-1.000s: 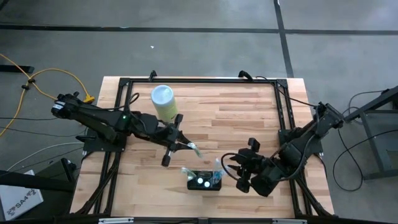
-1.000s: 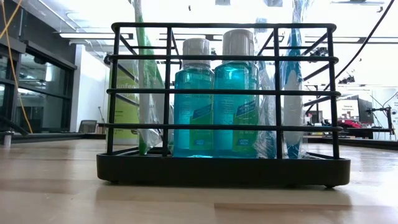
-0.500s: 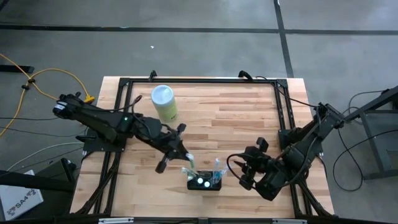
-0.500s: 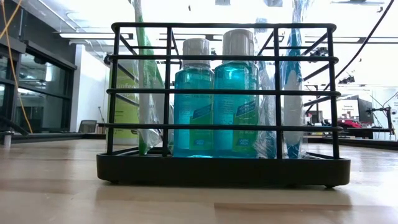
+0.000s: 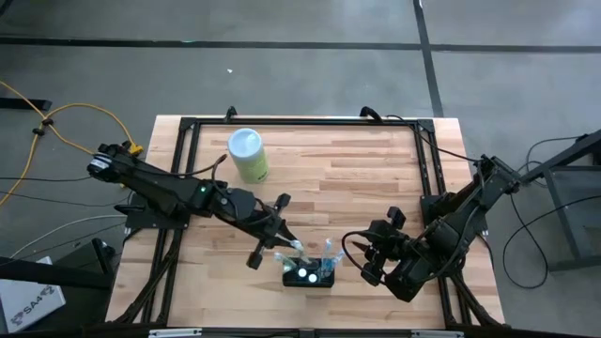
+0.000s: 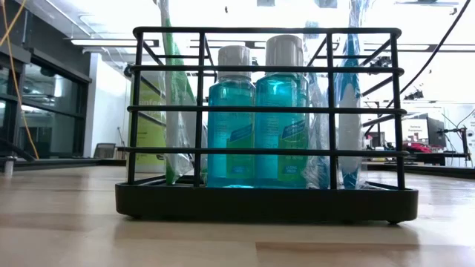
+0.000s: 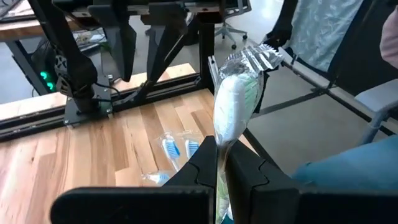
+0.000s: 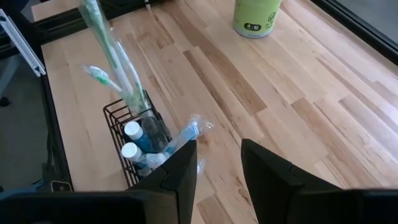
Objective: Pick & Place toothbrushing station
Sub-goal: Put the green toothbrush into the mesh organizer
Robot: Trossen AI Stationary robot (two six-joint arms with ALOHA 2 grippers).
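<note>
The toothbrushing station (image 5: 308, 273) is a black wire basket near the table's near edge. In the low view (image 6: 260, 111) it holds two blue bottles (image 6: 256, 122) and wrapped toothbrushes. My left gripper (image 5: 278, 233) is just left of and beyond the basket, shut on a wrapped green-and-white toothbrush (image 7: 234, 102). The toothbrush's free end (image 5: 295, 247) is by the basket's far left corner. My right gripper (image 5: 364, 253) is open and empty to the right of the basket, which shows in its wrist view (image 8: 140, 143). My left gripper pinches the wrapped toothbrush between its two fingers, on the handle just behind the head (image 7: 221, 144). The head and the crimped wrapper end (image 7: 261, 56) stick out past the fingertips. The fingers slant down toward the basket. Whether the toothbrush touches the basket I cannot tell.
A pale green cylinder with a whitish top (image 5: 247, 154) stands at the far left of the table, also in the right wrist view (image 8: 257, 15). A black frame (image 5: 424, 160) runs round the table's edges. Bare wood lies between the cylinder and the basket.
My left gripper has carried the wrapped toothbrush toward the table's near edge, up to the basket's far left corner. My right gripper has drawn back a little toward the table's right edge. The basket has stayed in place.
</note>
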